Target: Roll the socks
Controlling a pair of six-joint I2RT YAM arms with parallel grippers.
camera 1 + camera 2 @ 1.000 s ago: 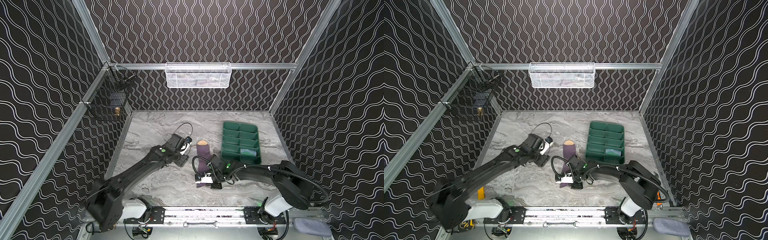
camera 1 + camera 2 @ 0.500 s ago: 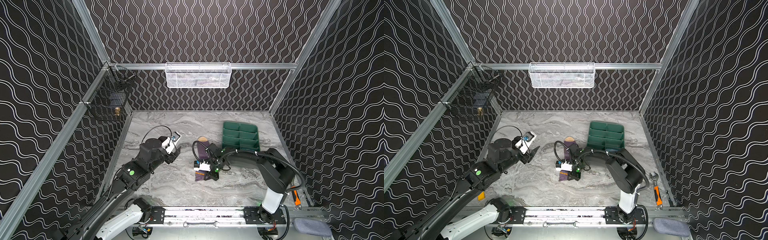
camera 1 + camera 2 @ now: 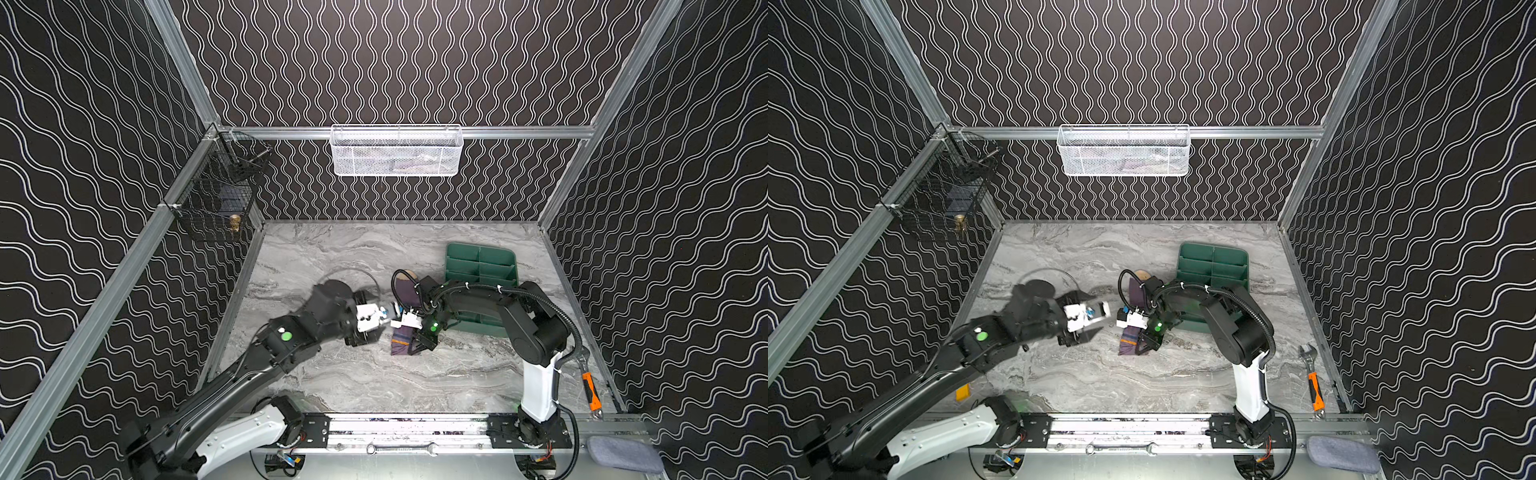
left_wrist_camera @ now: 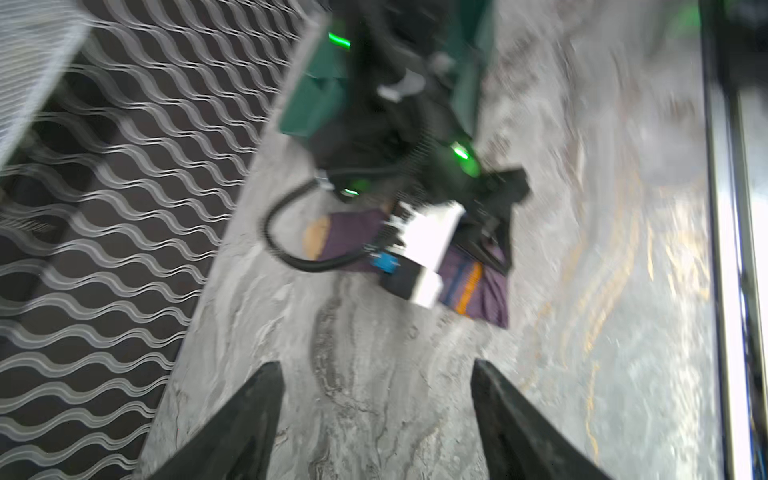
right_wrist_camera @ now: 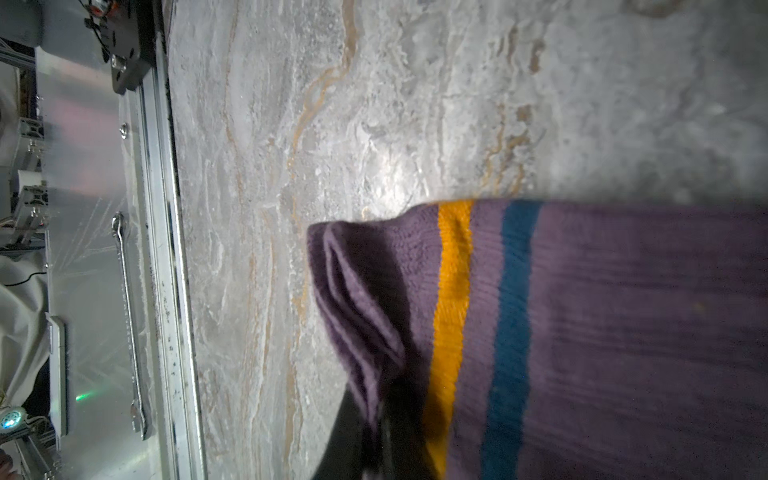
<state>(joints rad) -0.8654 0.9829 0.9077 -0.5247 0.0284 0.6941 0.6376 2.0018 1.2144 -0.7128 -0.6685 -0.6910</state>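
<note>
Marbled grey tabletop (image 3: pixel 332 249) filled both top views, read here as a clock face with twelve at the back wall. At ten o'clock a black wire basket (image 3: pixel 216 199) hung from the side rail. Just left of centre the left gripper (image 3: pixel 365 336) pointed toward three o'clock, and in its wrist view the claw (image 4: pixel 376 365) stood wide with only bare marble between the fingers (image 4: pixel 249 415); that view was smeared, but the tips were well above the table.

At centre the purple sock (image 3: pixel 401 343) lay lengthwise, tan toe toward twelve and striped cuff toward six, well apart from the left claw. The sock (image 4: pixel 482 291) appeared in the left wrist view beyond the open fingers.

The right gripper (image 3: pixel 422 343) sat at the cuff's three-o'clock edge with its claw pinched shut on the fabric; in the right wrist view the dark fingers (image 5: pixel 374 436) clamped the folded purple rim beside the orange and blue stripes of the sock (image 5: pixel 623 332).

At two o'clock stood a green divided tray (image 3: pixel 480 262), its middle hidden under the right arm. At four o'clock an orange-handled wrench (image 3: pixel 590 388) lay along the wall. At five o'clock, past the front rail, rested a grey-blue cloth pad (image 3: pixel 623 453).
</note>
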